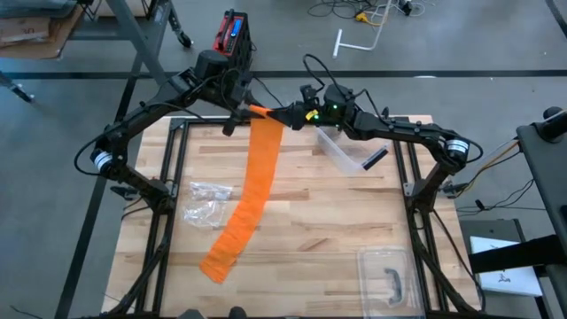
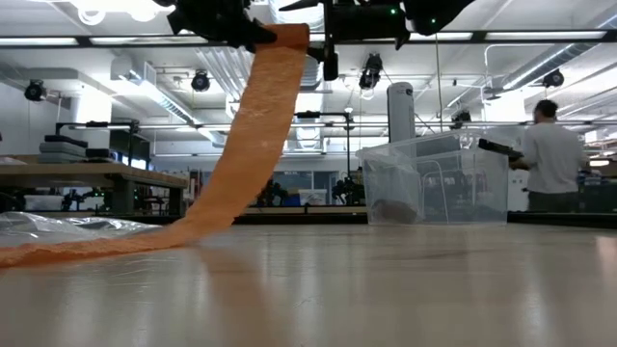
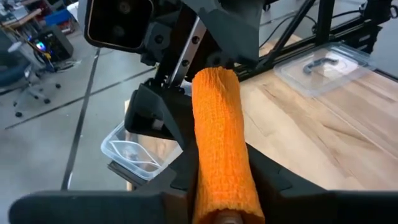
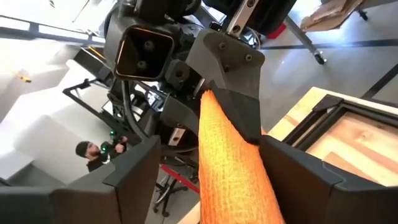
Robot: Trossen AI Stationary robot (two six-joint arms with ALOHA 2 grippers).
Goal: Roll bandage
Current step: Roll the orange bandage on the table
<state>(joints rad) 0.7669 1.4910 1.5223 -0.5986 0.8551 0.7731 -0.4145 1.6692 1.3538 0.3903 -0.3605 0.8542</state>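
Note:
An orange bandage point(image 1: 248, 190) runs from a rolled top end point(image 1: 264, 115), held high over the table's far edge, down to its free end point(image 1: 215, 264), which lies flat on the wood near the front. In the low view the strip point(image 2: 246, 145) slants down to the tabletop. My left gripper point(image 1: 248, 111) is shut on the roll's left end. My right gripper point(image 1: 288, 116) faces it from the right, its fingers apart on either side of the roll point(image 4: 233, 168). My left gripper pinches the roll's left end point(image 3: 225, 193) between its two fingers, coming level from the table's left, with the fingers along the roll's axis. The roll is lifted clear and the strip hangs below it, slack, down to the table. My right gripper's one finger point(image 4: 298, 171) lies against the roll's side; I cannot tell whether the other touches it.
A clear plastic box point(image 1: 341, 151) with a dark object point(image 1: 375, 158) beside it stands at the far right. Its lid point(image 1: 390, 275) lies at the near right. A crumpled clear wrapper point(image 1: 205, 202) lies left of the strip. A person point(image 2: 554, 154) stands beyond the table.

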